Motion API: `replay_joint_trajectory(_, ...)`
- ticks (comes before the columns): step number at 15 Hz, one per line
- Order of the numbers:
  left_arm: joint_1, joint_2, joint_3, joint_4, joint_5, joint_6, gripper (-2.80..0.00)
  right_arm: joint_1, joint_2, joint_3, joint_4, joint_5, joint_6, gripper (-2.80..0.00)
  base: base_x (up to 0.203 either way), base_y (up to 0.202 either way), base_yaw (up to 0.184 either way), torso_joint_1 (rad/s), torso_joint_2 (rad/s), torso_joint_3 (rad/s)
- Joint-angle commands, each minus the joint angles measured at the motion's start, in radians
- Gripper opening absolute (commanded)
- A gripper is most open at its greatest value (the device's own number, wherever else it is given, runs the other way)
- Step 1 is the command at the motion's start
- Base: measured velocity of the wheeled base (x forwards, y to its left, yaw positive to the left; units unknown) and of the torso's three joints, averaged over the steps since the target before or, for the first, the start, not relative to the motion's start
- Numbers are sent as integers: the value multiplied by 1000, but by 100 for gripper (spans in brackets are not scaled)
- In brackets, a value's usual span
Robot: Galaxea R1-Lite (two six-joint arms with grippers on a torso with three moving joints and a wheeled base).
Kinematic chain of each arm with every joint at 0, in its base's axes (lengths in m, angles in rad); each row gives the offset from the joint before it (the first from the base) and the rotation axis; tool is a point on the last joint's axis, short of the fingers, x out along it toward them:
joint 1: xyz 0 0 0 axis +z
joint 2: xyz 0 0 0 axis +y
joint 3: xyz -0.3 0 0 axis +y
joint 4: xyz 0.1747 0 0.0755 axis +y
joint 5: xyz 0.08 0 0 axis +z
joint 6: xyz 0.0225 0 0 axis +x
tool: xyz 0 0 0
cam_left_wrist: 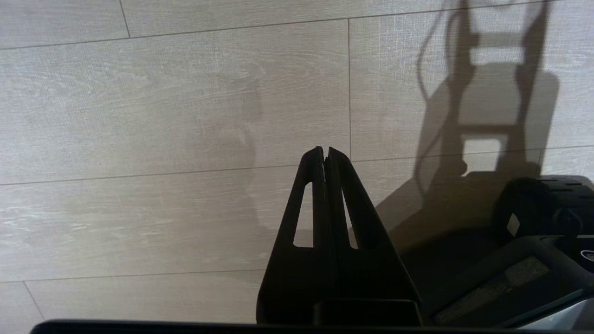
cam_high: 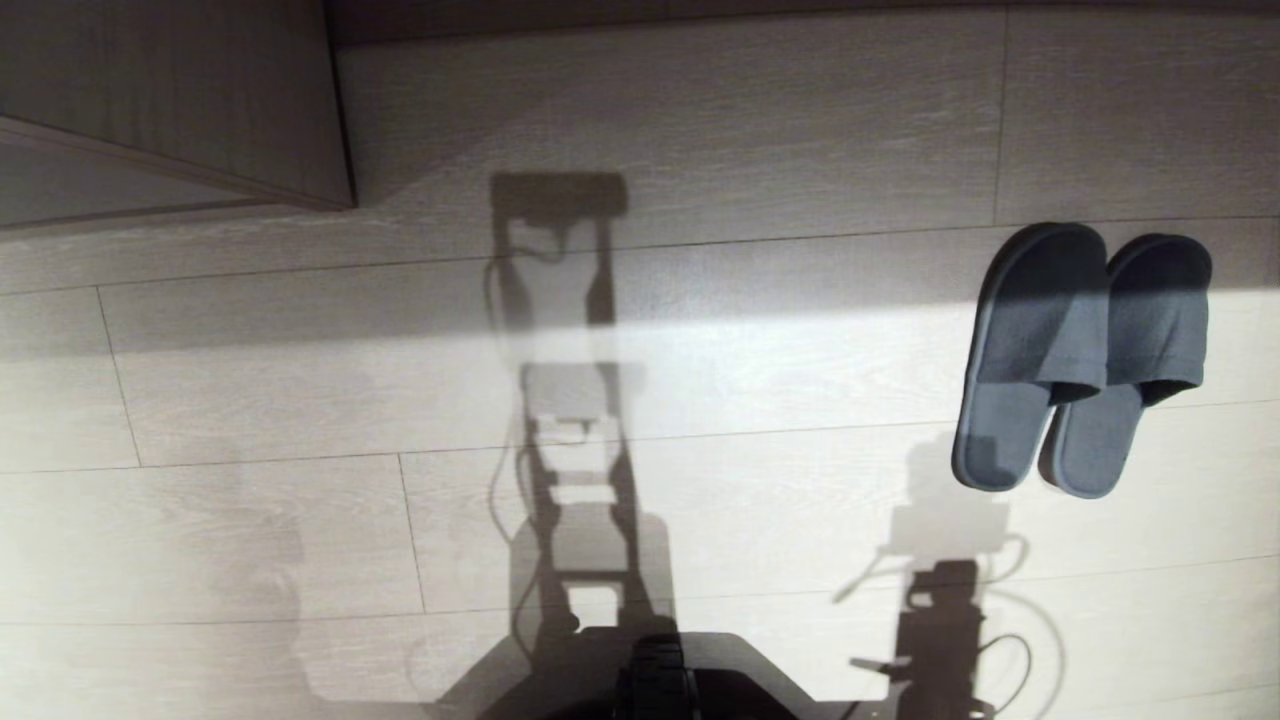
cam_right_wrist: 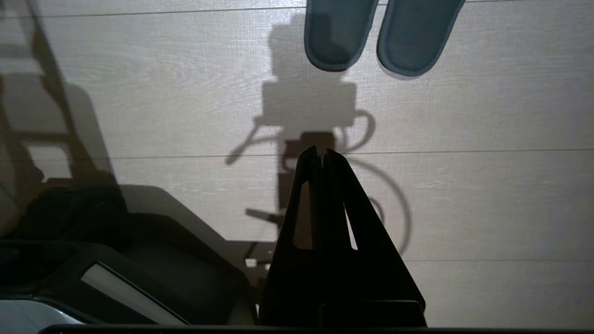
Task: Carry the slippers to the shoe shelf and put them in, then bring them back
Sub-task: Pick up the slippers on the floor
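Head view showed the slippers [cam_high: 1085, 360] lying side by side on the pale wood-grain floor [cam_high: 300, 420], toes pointing away from the robot, heels toward it. Right wrist view caught their heel ends [cam_right_wrist: 378, 35] just ahead of the right gripper [cam_right_wrist: 323, 150], apart from it, with bare floor between. That gripper hung above the floor with its two fingers pressed together, holding nothing. The left gripper [cam_left_wrist: 324, 149] was likewise fully closed and empty, poised over bare floor [cam_left_wrist: 162, 116] on the far side of the robot's base from the slippers. A corner of a wood-grain cabinet [cam_high: 180, 110] stood well ahead of the left gripper.
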Motion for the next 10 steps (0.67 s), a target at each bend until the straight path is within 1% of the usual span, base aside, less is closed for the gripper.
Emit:
replay_joint_trajectory(1, 0, -2, 0, 0, 0, 0, -280, 0, 30, -28, 0, 4, -1, -280, 0, 0, 0, 0, 0, 0)
replay_joint_trajectory(3, 0, -1, 0, 0, 0, 1, -280, 1, 183, -99, -29, 7, -4, -280, 0, 0, 0, 0, 0, 0)
replay_joint_trajectory(5, -1, -2, 0, 0, 0, 1, -280, 1, 437, -170, -110, 3, -11, -280, 0, 0, 0, 0, 0, 0)
replay_joint_trajectory(8, -1, -1, 0, 0, 0, 1, -280, -26, 845, -239, -335, -25, -51, -280, 0, 0, 0, 0, 0, 0)
replay_joint_trajectory(10, -1, -2, 0, 0, -1, 2, -280, -67, 1090, -265, -536, -41, -82, -280, 0, 0, 0, 0, 0, 0)
